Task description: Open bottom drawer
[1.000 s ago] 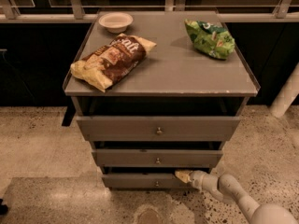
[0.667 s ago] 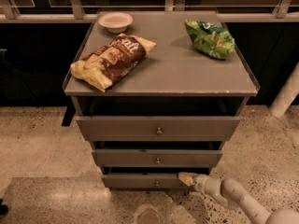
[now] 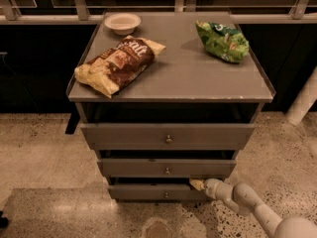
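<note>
Since a second ago the pincer (image 3: 197,184) has crept a touch higher and to the right. It now sits against the top edge of the bottom drawer (image 3: 143,192), right of that drawer's small brass knob (image 3: 166,195). The drawer front itself looks to be where it was. Whether the pincer is apart or together I cannot tell from here. Only its pale yellowish tip shows, pressed into the dark slot above the drawer front.

The white arm (image 3: 247,202) reaches in from the floor side at the cabinet's lower right, slanting up and left to that edge.

The bottom drawer is the lowest of three in the grey cabinet (image 3: 208,138), under the middle drawer (image 3: 133,167) and the top drawer (image 3: 124,135). It seems barely out, if at all, though the angle makes that hard to judge.

On the cabinet's counter (image 3: 198,78) a brown chip bag (image 3: 119,63) lies slantwise at the left front, one corner hanging slightly past the edge. A green snack bag (image 3: 223,41) lies at the right rear. A small pale bowl (image 3: 123,22) stands at the left rear corner, just behind the brown bag.

The cabinet stands on speckled terrazzo floor (image 3: 39,152), and a white post (image 3: 304,100) stands off to its right.
</note>
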You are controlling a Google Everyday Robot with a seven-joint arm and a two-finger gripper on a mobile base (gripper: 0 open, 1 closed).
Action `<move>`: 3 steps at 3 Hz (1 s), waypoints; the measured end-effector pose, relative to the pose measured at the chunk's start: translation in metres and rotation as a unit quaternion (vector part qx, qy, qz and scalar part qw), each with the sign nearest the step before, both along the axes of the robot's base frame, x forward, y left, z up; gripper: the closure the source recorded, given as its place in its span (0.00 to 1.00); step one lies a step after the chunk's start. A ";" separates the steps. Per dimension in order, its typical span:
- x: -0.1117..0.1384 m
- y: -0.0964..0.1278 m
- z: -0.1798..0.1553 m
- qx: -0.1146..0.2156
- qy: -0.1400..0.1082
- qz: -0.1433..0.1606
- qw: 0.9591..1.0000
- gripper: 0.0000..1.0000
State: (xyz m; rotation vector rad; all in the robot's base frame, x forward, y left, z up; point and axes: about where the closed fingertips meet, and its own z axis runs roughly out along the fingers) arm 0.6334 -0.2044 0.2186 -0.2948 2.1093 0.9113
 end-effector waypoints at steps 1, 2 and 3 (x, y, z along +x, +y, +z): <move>-0.001 0.003 -0.005 -0.001 0.007 -0.003 1.000 1.00; -0.006 0.007 -0.019 -0.029 0.027 -0.005 0.999 1.00; -0.009 0.007 -0.025 -0.040 0.035 -0.008 0.999 1.00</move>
